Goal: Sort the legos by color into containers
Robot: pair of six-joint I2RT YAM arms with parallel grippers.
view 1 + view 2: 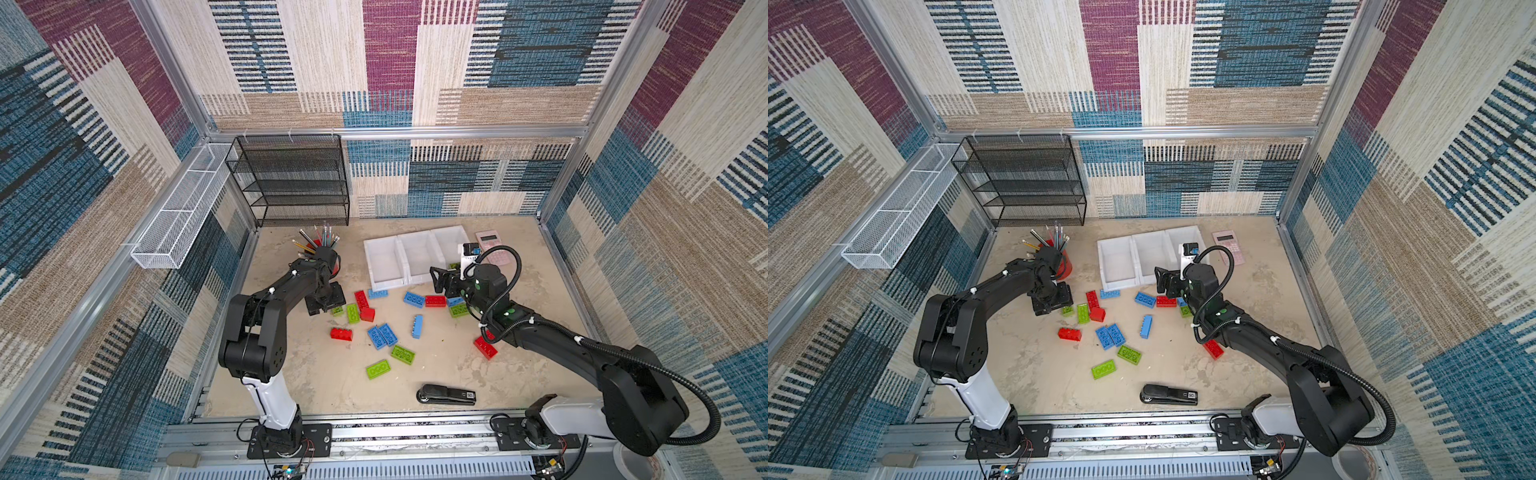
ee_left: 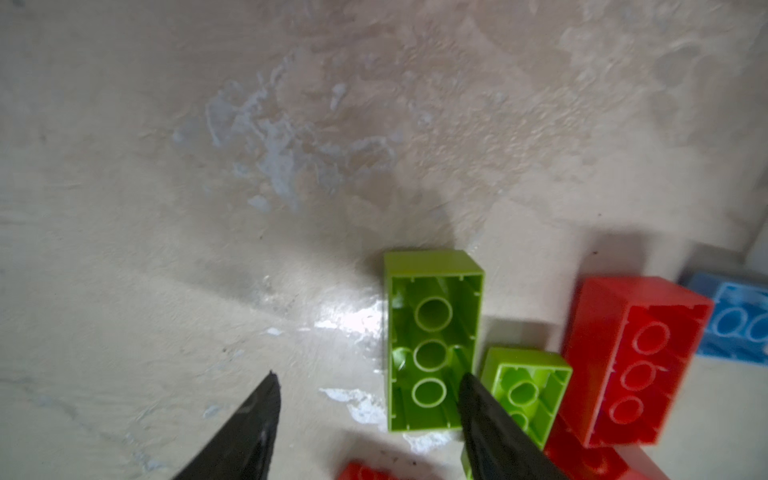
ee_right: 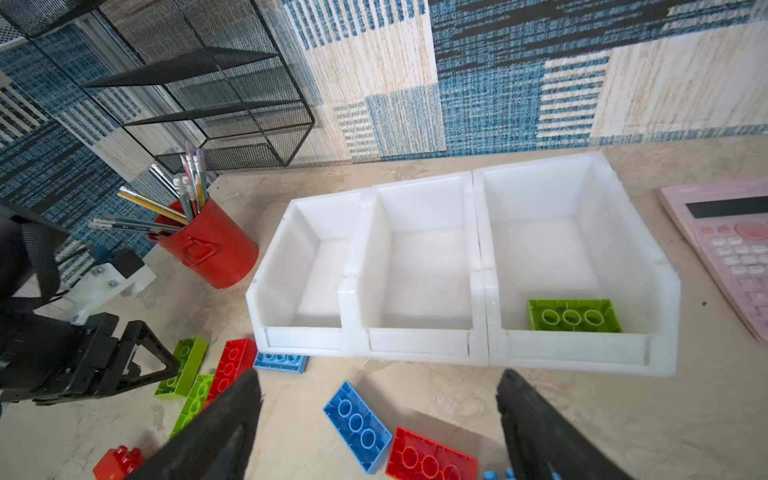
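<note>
Red, blue and lime green legos lie scattered on the table in both top views, among them a red one point(image 1: 340, 333) and a blue pair point(image 1: 1111, 336). My left gripper point(image 2: 369, 378) is open and low over the table. An upturned green lego point(image 2: 432, 340) lies with its near end between the fingers, against one of them. A second green lego point(image 2: 525, 390) lies just outside that finger. My right gripper point(image 3: 379, 376) hangs open and empty above a blue lego point(image 3: 357, 419), in front of the three white containers point(image 3: 415, 353). One green lego point(image 3: 573, 316) lies in an end container.
A red pencil cup point(image 3: 212, 249) stands left of the containers point(image 1: 384, 286), close behind my left arm. A pink calculator point(image 1: 494, 247) lies to their right. A black stapler point(image 1: 446, 394) lies near the front edge. A black mesh shelf point(image 1: 291, 178) stands at the back.
</note>
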